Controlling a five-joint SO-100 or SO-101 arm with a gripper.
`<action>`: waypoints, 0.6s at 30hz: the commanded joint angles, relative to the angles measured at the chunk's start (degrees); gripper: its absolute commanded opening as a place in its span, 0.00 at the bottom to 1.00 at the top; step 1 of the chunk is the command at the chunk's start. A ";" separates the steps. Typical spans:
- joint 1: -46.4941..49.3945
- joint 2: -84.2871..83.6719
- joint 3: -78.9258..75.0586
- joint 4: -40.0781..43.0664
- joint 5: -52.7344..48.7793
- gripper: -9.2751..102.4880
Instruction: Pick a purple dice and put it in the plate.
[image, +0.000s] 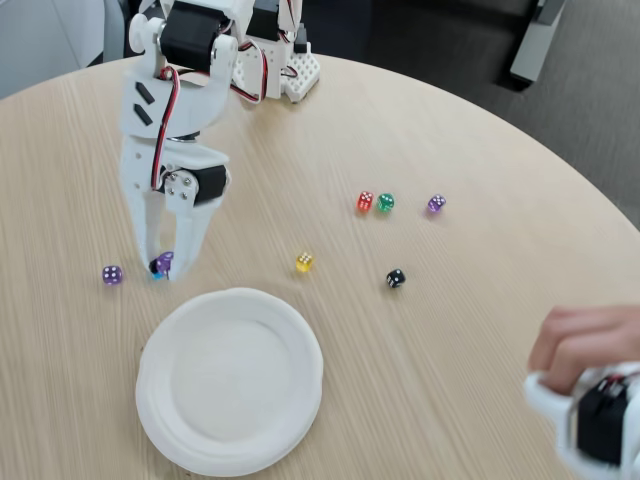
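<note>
gripper around purple dice — half hidden

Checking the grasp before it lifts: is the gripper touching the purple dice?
Touching, apparently. In the fixed view the gripper fingers sit on either side of the purple dice, with no gap visible.

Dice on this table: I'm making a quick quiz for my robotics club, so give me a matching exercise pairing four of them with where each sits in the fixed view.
Things:
1. red die
2. yellow die
3. black die
4. purple dice

Places:
A. between the pincer fingertips, above the plate
B. touching or nearly touching the green die, on its left
C. alone, right of the yellow die and lower than the green one
D. just above the plate's upper right rim

Pairs: 1-B, 2-D, 3-C, 4-A
</note>
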 joint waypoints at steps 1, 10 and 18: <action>-0.26 1.05 -1.67 -2.46 0.26 0.08; -6.77 0.70 3.60 -4.13 1.23 0.08; -10.55 1.05 8.00 -4.13 -0.79 0.08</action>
